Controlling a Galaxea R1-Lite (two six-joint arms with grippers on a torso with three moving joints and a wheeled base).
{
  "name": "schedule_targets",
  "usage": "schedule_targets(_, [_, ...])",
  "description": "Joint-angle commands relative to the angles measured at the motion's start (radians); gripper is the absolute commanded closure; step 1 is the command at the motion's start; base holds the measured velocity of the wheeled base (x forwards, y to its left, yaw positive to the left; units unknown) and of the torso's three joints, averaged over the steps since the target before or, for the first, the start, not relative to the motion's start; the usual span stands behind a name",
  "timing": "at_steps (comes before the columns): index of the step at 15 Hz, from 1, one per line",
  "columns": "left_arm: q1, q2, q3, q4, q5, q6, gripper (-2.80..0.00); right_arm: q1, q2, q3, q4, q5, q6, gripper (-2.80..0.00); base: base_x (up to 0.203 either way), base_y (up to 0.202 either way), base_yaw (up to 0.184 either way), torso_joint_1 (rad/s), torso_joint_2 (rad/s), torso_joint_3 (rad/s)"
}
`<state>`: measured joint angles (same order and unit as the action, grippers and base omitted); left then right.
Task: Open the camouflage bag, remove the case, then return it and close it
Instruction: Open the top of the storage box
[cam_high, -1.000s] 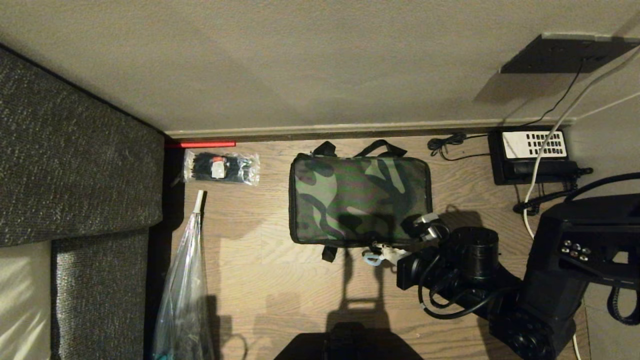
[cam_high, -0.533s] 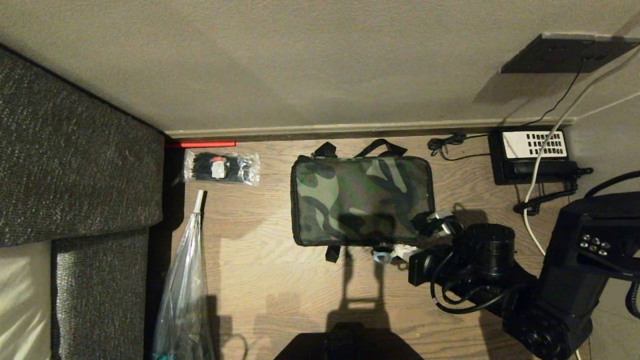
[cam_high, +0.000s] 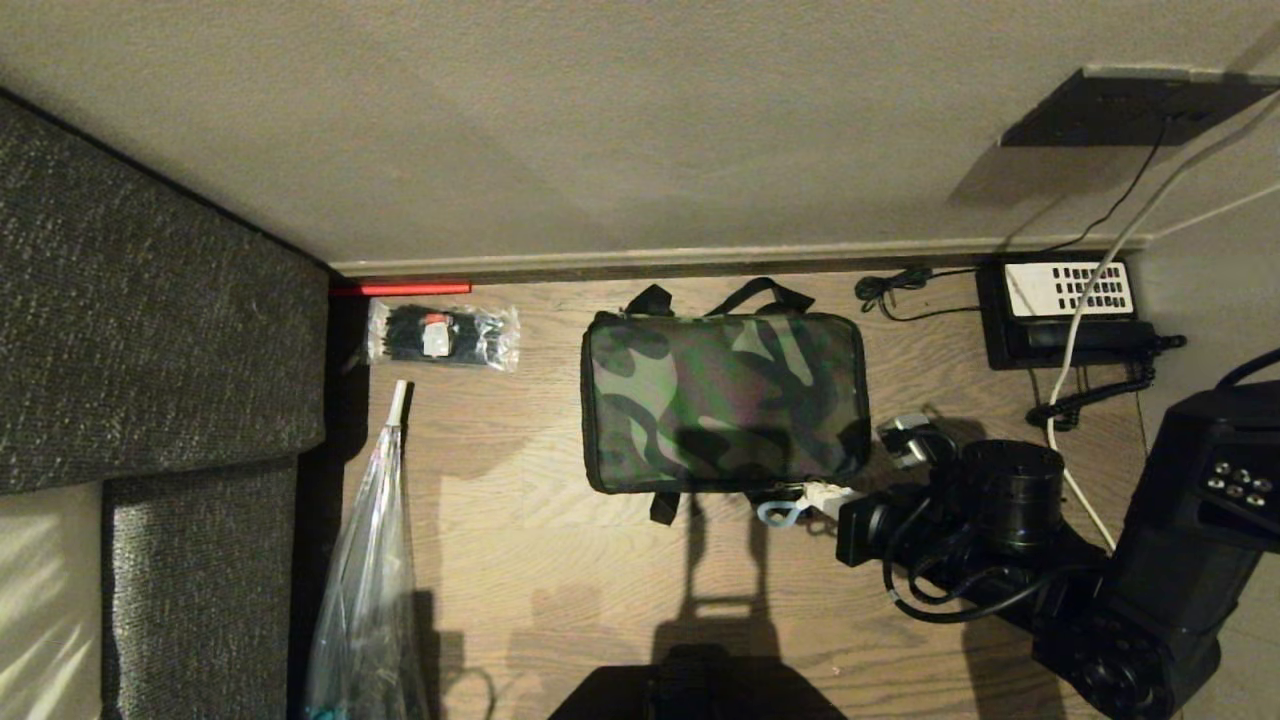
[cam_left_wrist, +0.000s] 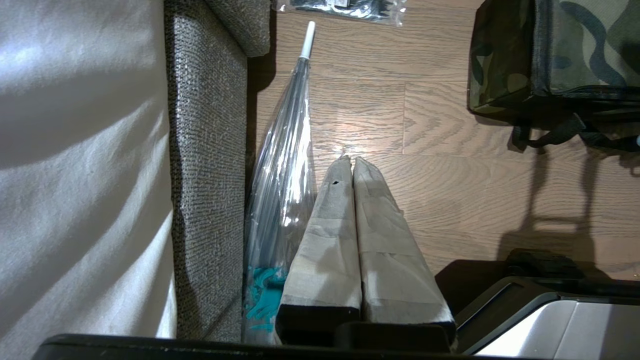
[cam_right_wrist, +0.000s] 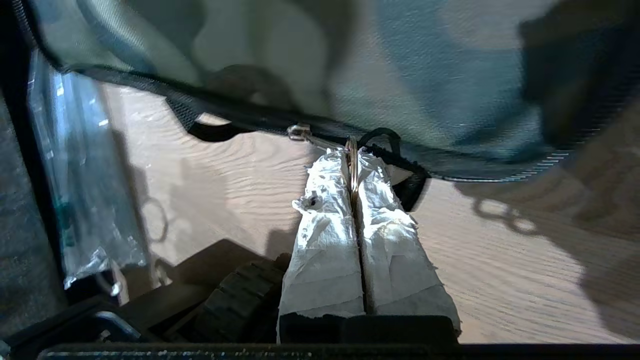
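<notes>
Camouflage bag (cam_high: 722, 400): lying zipped on the wooden floor (cam_high: 520, 560), in the middle, with the wall at its 12 o'clock.
Right gripper (cam_right_wrist: 351, 165): sitting at the bag's 5 o'clock corner, its fingers pinching the zipper ring (cam_right_wrist: 353, 162).
Change: the right gripper is sliding toward 3 o'clock, and the bag is moving a little with it.
Meaning: the zip is likely starting to open; the lid is looking shut so far.
Left gripper (cam_left_wrist: 351, 162): resting away at 8 o'clock, fingers pressed together, holding nothing.
Room: the telephone (cam_high: 1065, 310) and cords are crowding 2 o'clock; bare floor is waiting at 6 o'clock.

Right pincer (cam_high: 812, 494) dragged zipper pull ring (cam_right_wrist: 352, 165) rightward along camouflage bag (cam_high: 722, 400).
</notes>
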<state>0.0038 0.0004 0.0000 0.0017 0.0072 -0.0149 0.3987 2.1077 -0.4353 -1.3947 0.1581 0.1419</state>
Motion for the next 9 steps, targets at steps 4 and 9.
schedule_targets(4, [0.001,-0.002,0.003,0.000,0.000,0.000,0.00,-0.047,-0.008,0.024,0.002,0.020,-0.001,0.00,0.000,0.000,0.000,0.000,0.00,0.000])
schedule_targets(9, [0.001,-0.002,0.003,0.000,0.000,0.000,0.00,-0.096,-0.012,0.026,0.038,0.021,-0.002,0.00,0.000,0.000,0.000,0.000,0.00,0.000])
